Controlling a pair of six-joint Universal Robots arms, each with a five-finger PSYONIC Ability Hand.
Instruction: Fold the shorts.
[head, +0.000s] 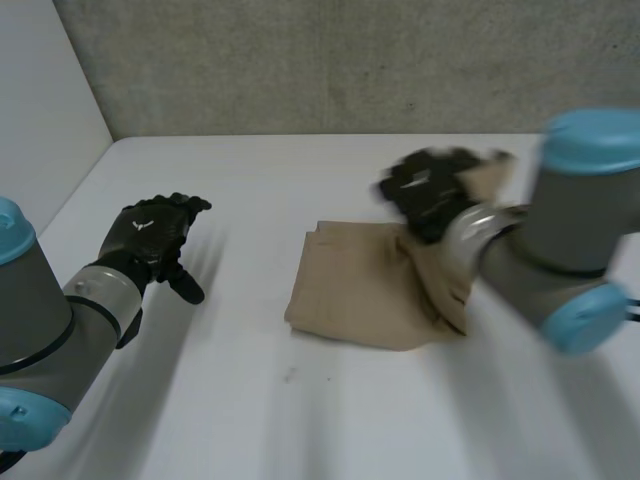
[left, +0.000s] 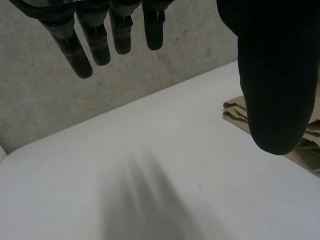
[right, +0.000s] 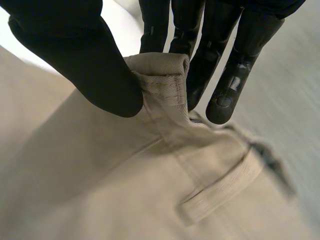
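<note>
Clearly the shorts (head: 350, 290) are soft, light tan cloth that will sag and drag; they lie right of the table's (head: 230, 410) middle, toward its far edge. I judge the thick waistband (right: 165, 75) the surest hold, and my right hand (head: 430, 190) pinches it between thumb and fingers, raised. My left hand (head: 150, 235) hovers near the left edge, fingers loosely spread, empty.

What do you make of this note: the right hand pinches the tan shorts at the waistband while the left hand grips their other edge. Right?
One error. The left hand grips nothing: the left wrist view shows its fingers straight over bare table, apart from the shorts. The right hand does pinch the tan shorts at the waistband.
</note>
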